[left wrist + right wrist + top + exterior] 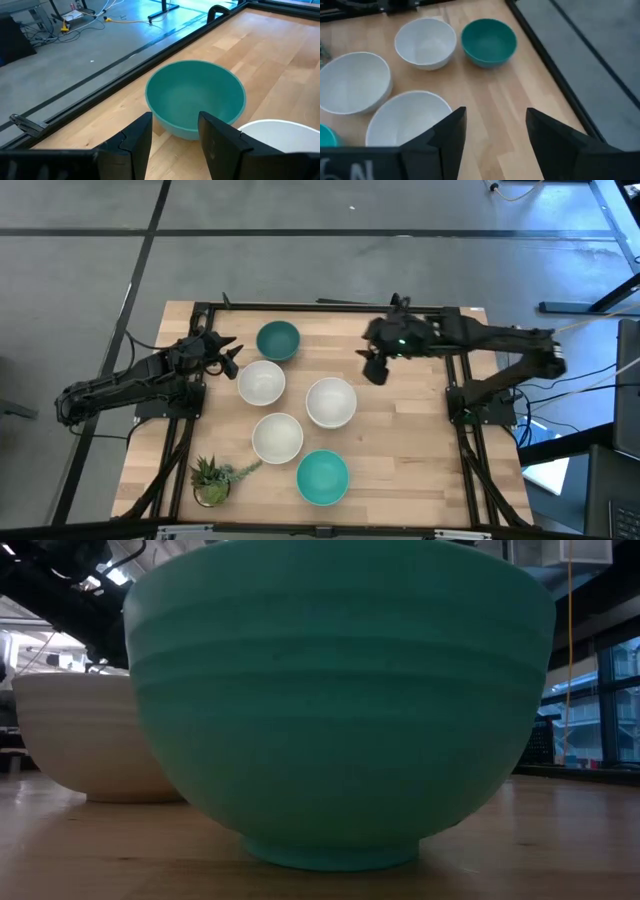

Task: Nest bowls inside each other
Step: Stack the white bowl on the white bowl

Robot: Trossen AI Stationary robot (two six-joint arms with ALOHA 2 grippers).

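I see a wooden table (420,450) with five bowls on it, and none sits inside another. Both arms are bigger than the bowls. My right arm reaches in from the right edge, and its claw (375,366) hangs over the bare wood near the far edge. Its two fingers (451,131) are spread apart and hold nothing. My left arm comes in from the left edge. Its claw (229,354) is near the far left corner, just beside the dark green bowl (278,340). Its fingers (139,141) are apart too, and empty.

The dark green bowl stands close to the far edge. A white bowl (261,382) is just in front of it. Another white bowl (331,402) sits in the middle of the table. A third white bowl (277,437) is closer to the near edge. The bright blue-green bowl (322,477) is nearest the near edge. A little spiky plant (212,479) stands by the near left corner.
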